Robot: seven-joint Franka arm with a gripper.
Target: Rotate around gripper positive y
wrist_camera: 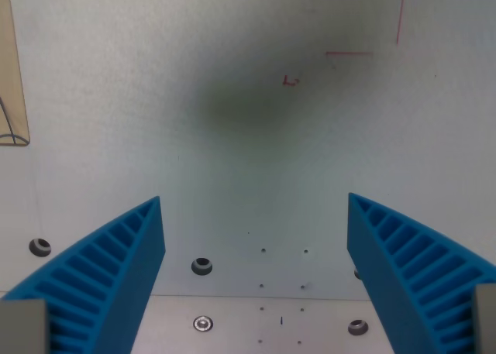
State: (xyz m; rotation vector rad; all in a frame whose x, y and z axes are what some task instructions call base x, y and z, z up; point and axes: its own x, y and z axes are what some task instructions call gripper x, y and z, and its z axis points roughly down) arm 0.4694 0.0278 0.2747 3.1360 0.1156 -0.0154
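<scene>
My gripper (255, 203) looks straight down at a pale grey-white surface (232, 75). Its two blue ribbed fingers (116, 269) rise from the bottom corners of the wrist view, one on the left and one on the right, spread wide apart. Nothing sits between them, so the gripper is open. A soft dark shadow lies on the surface above the gap.
A metal plate (232, 323) with bolts and small holes runs along the bottom edge. A bolt hole (201, 266) sits just above it. Thin red pen marks (349, 53) show at the upper right. A tan cardboard-like piece (12, 83) lies at the left edge.
</scene>
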